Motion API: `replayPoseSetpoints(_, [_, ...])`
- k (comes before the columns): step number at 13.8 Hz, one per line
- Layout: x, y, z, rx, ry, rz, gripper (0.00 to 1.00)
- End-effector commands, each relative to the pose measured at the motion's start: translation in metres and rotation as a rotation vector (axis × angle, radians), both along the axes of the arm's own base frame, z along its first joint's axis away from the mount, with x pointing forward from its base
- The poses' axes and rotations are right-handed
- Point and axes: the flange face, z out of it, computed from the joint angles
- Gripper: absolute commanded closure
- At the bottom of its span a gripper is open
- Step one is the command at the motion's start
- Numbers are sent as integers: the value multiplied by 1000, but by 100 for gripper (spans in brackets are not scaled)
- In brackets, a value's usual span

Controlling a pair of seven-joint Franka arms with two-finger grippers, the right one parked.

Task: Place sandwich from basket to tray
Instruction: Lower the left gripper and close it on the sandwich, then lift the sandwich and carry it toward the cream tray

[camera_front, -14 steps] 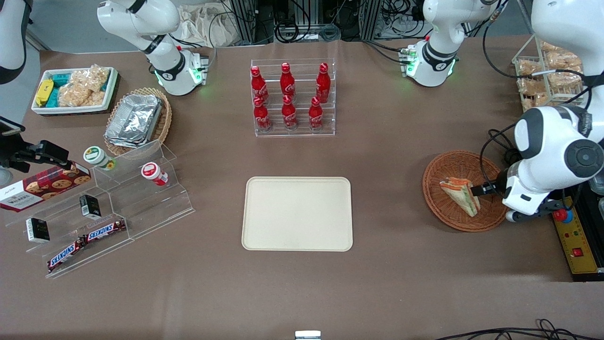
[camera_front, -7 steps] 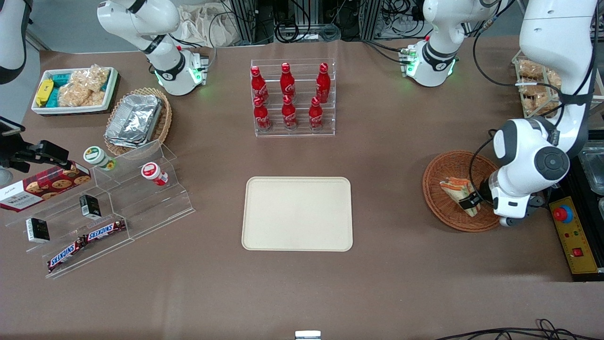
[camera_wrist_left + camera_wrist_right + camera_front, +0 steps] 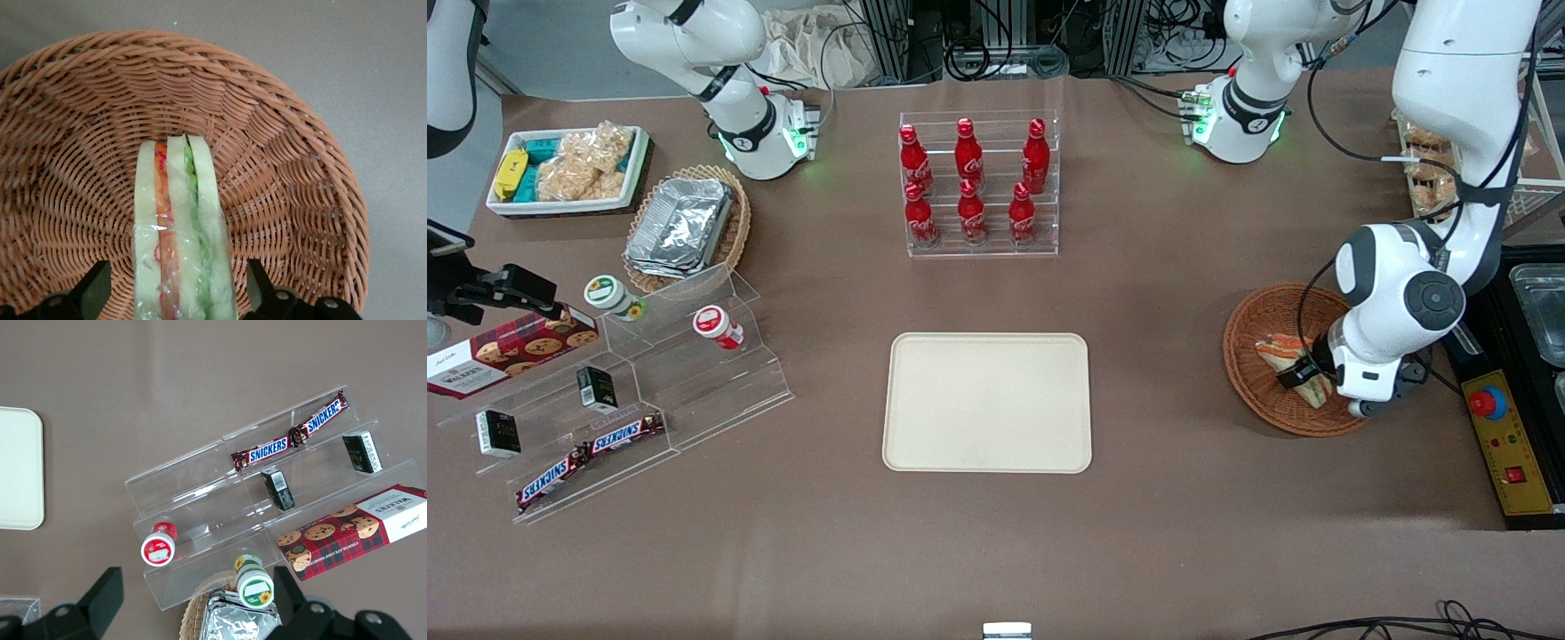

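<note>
The sandwich [image 3: 1279,348], a clear-wrapped wedge with orange and green filling, lies in the round reddish-brown wicker basket [image 3: 1240,384] toward the working arm's end of the table. My left gripper [image 3: 1304,379] is down in the basket, open, with one black finger on each side of the sandwich's wide end. In the left wrist view the sandwich [image 3: 181,227] stands on edge between the fingers [image 3: 259,277], with a small gap on each side, over the basket's weave [image 3: 280,167]. The cream-beige tray [image 3: 987,402] lies bare at the table's middle.
A clear rack of red cola bottles [image 3: 978,182] stands farther from the front camera than the tray. A yellow control box [image 3: 1507,449] lies beside the basket. A clear stepped stand with snack bars [image 3: 618,400] and a foil-tray basket [image 3: 685,227] lie toward the parked arm's end.
My left gripper has come straight down over the sandwich, so its fingers now stand on both sides of it. The sandwich has stayed in place.
</note>
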Motion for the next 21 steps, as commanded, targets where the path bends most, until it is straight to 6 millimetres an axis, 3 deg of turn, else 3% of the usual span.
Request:
replayPoseSetpoints(1, [1,1,19,14,35,-6,70])
replayPoseSetpoints(3, [14,-2,53,21,113,-12,100])
replayPoseSetpoints(5, [26,-10,106,28,157,-20,100])
replayPoseSetpoints(8, [47,-36,206,20,191,-45,100])
replayPoseSetpoints(10, [51,-48,266,8,174,-68,100])
replayPoseSetpoints(12, [51,-73,309,-30,132,-108,100])
replayPoseSetpoints(14, [50,-119,304,-56,125,-202,100])
replayPoseSetpoints(17, [49,-210,264,-104,118,-443,100])
replayPoseSetpoints(19, [47,-276,227,-96,85,-545,100])
replayPoseSetpoints(21, [50,-323,174,-94,57,-611,100])
